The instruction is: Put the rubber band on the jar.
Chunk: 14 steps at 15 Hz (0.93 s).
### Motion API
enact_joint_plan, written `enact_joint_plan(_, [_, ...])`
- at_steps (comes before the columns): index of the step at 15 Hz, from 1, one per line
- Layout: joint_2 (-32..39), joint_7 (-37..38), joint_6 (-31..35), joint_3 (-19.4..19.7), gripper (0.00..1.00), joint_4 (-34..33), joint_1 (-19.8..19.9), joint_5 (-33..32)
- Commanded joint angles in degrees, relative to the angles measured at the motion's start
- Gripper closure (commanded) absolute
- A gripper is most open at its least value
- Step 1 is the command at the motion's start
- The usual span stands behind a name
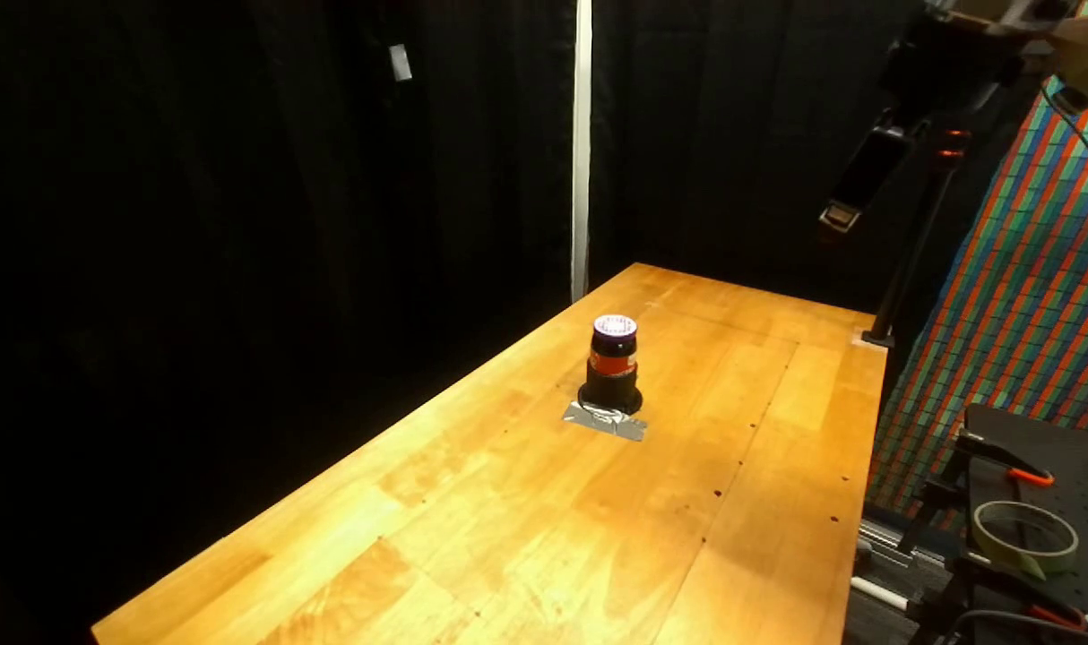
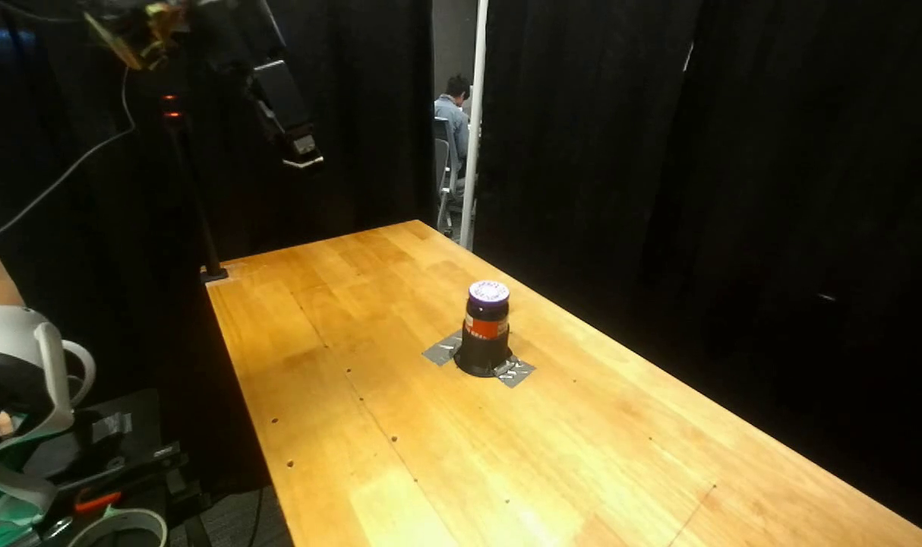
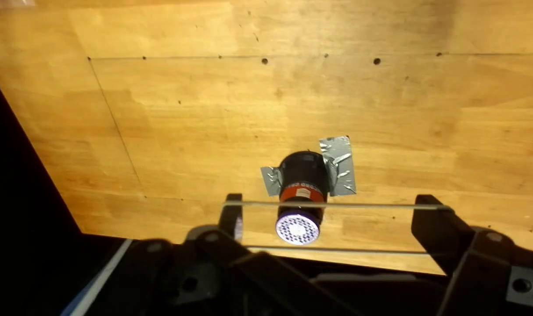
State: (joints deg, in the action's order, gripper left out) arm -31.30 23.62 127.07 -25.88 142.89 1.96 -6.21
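Observation:
The jar [image 1: 614,362] stands upright on the wooden table, with a white-and-purple lid and an orange-red label. It also shows in an exterior view [image 2: 486,325] and in the wrist view [image 3: 298,229]. Its lower part sits in a black base [image 2: 482,355] taped to the table. My gripper [image 3: 331,205] is open. The rubber band [image 3: 372,206] is stretched between its two fingers as two parallel strands. In the wrist view the jar's lid appears between the strands, nearer the left finger. Both exterior views show the gripper [image 1: 840,218] [image 2: 303,158] high above the table, well apart from the jar.
Silver tape [image 2: 516,372] holds the black base to the table [image 1: 687,502]. A dark pole [image 1: 920,233] with red lights stands at the far table corner. Black curtains hang around. A side cart with a tape roll [image 1: 1026,537] stands beside the table.

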Motion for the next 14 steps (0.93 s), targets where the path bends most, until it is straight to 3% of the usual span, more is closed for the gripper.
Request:
enact_joint_plan(1, [14.7,4.8,5.1,-5.3,0.00,-10.7,5.2,-4.6])
enact_joint_plan(4, [25.2,6.4,6.9,-7.6,0.00,-17.9,8.8,-8.2])
enact_joint_plan(7, [36.1,6.6,7.2,-7.1,0.00,-25.7,10.4,-13.5])
enact_joint_plan(8, [39.6,7.2,6.9,0.8,0.00,-28.2,3.1,-15.9])
enact_joint_plan(10, [44.9,7.5,6.6,6.6,0.00,-32.9,-1.0,-17.6])
enact_joint_plan(14, [54.0,5.5,6.5,16.2,0.00,-41.5,-7.9,-13.9])
